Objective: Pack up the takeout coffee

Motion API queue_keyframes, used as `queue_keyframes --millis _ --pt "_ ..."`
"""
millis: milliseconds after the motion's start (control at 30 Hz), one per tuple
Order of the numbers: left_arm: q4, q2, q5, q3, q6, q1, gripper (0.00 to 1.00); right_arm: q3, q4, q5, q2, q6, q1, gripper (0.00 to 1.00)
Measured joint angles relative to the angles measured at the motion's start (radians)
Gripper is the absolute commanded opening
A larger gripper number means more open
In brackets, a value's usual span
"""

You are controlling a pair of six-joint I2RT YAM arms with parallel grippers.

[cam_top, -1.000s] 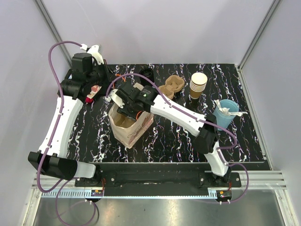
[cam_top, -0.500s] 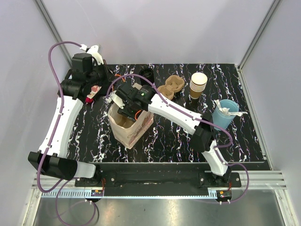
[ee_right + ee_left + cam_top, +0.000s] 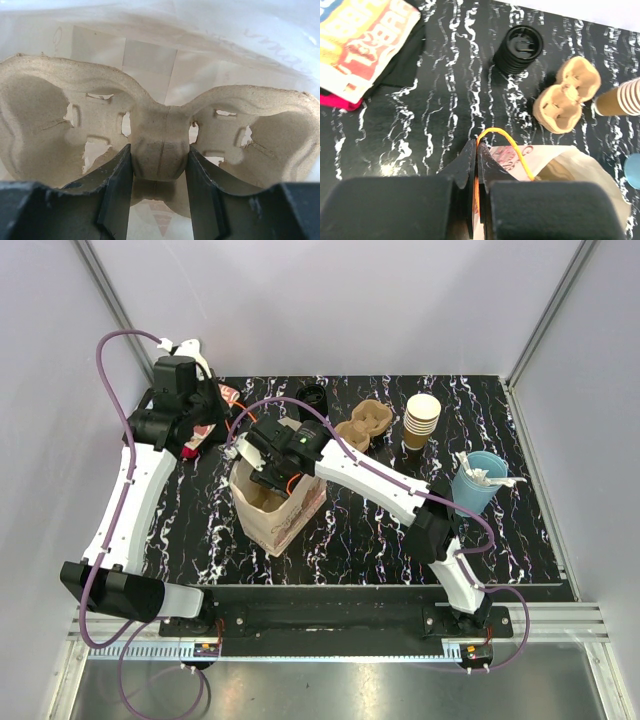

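The takeout coffee is out of view in every frame. An open paper bag (image 3: 278,522) stands left of centre on the black marbled table. My left gripper (image 3: 477,150) is shut on the bag's orange string handle (image 3: 512,147), at the bag's far-left rim. My right gripper (image 3: 160,152) reaches down into the bag's mouth, its jaws shut on the middle ridge of a pulp two-cup carrier (image 3: 160,135). Both of that carrier's wells are empty. From above, the carrier (image 3: 263,498) shows inside the bag under the right wrist.
A second pulp carrier (image 3: 365,423) lies behind the bag, beside a stack of black lids (image 3: 312,397). A stack of lidless paper cups (image 3: 421,418) and a light blue cup with stirrers (image 3: 478,480) stand at the right. Red and white packets (image 3: 365,40) lie far left.
The right arm has stayed almost still over the bag with the carrier still held. The left wrist has shifted a little while keeping hold of the handle.
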Motion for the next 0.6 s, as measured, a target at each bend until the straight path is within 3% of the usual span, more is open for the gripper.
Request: queue_keyframes --millis 367,600 --pt "-0.018 0.0 -0.067 0.003 -0.001 0.008 0.0 0.0 0.001 0.0 0.0 0.0 0.0 0.49" --pt "-0.02 0.0 -0.068 0.003 -0.001 0.01 0.0 -0.01 0.005 -0.001 0.0 0.0 0.0 0.55"
